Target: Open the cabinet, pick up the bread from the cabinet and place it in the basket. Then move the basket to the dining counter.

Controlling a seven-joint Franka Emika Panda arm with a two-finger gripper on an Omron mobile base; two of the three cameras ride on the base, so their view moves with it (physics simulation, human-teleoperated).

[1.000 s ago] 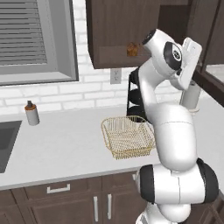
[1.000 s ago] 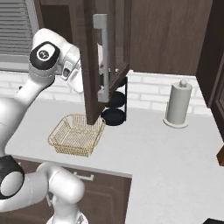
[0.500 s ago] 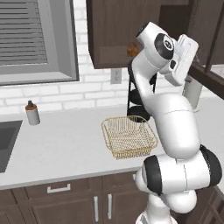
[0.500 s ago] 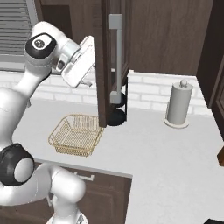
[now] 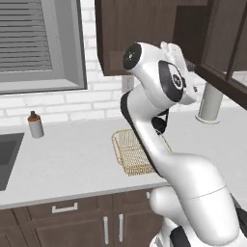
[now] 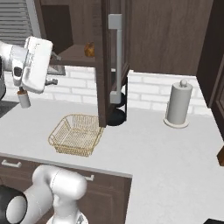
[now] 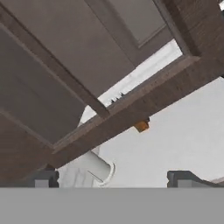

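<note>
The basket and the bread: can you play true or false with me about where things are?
1. The bread is in the basket. False: it sits on the shelf in the cabinet; the basket is empty.
2. The cabinet door is open. True.
3. The gripper is holding the bread. False: it is open and holds nothing.
4. The basket sits on the worktop. True.
5. The paper towel roll lies on its side. False: it stands upright.
</note>
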